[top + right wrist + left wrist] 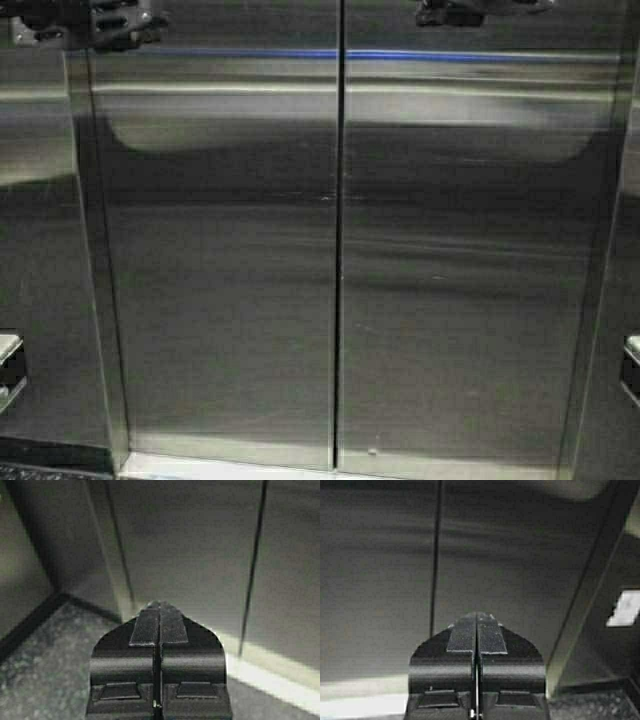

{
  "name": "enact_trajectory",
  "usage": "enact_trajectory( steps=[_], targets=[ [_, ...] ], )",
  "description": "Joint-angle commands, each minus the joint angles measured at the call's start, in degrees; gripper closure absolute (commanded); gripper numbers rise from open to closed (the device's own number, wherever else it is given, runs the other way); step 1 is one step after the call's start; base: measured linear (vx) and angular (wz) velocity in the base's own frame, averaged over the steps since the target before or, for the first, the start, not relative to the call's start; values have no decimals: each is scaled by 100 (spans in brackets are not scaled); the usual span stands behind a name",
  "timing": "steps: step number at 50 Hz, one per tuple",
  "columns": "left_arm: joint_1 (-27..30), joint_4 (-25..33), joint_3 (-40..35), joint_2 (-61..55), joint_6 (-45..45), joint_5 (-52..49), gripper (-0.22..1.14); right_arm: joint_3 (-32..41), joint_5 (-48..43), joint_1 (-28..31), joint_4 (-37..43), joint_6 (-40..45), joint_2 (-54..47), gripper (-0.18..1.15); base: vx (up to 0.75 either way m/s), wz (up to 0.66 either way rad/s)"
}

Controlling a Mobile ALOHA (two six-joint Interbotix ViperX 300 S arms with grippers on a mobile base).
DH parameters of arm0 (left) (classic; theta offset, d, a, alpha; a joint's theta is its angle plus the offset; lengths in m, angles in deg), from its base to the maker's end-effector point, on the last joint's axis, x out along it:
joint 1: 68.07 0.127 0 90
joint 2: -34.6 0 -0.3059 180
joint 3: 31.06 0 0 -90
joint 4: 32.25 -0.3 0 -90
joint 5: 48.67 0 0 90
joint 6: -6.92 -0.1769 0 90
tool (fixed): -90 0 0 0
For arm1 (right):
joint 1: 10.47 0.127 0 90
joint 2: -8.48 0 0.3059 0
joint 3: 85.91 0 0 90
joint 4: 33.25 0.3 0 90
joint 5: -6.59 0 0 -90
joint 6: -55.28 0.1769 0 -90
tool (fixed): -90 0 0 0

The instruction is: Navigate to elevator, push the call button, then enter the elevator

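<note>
Fingers come first, nearest to me: my left gripper (476,616) fills the lower centre of its wrist view with both ribbed pads (461,637) pressed flat together, nothing between them. My right gripper (159,604) sits the same way at the lower centre of its own wrist view, pads (145,627) closed against each other and holding nothing. In the high view only slivers of my arms show at the far left and far right edges of the frame, low down.

Past my right gripper lies a speckled dark floor (45,650), then a pale sill strip (270,675) running along the foot of the doors. The left wrist view shows a small bright white patch (623,608) at the right edge, on the steel frame side; I cannot tell what it is.

Beyond that stands the elevator (230,280), filling nearly the whole high view: two brushed steel doors closed together, the dark seam (340,250) running top to bottom through the centre of the frame. A thin blue reflected line (300,54) crosses the upper part. Steel frame posts (95,300) flank the doors at left and right.
</note>
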Motion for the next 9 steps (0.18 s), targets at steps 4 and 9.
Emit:
enact_trajectory(
  steps=[4, 9],
  targets=[
    [-9, -9, -132, 70, -9, 35, 89, 70, -53, 9, 0, 0, 53, 91, 0, 0],
    [-9, -9, -132, 70, -9, 26, 89, 70, -53, 9, 0, 0, 53, 91, 0, 0]
  ],
)
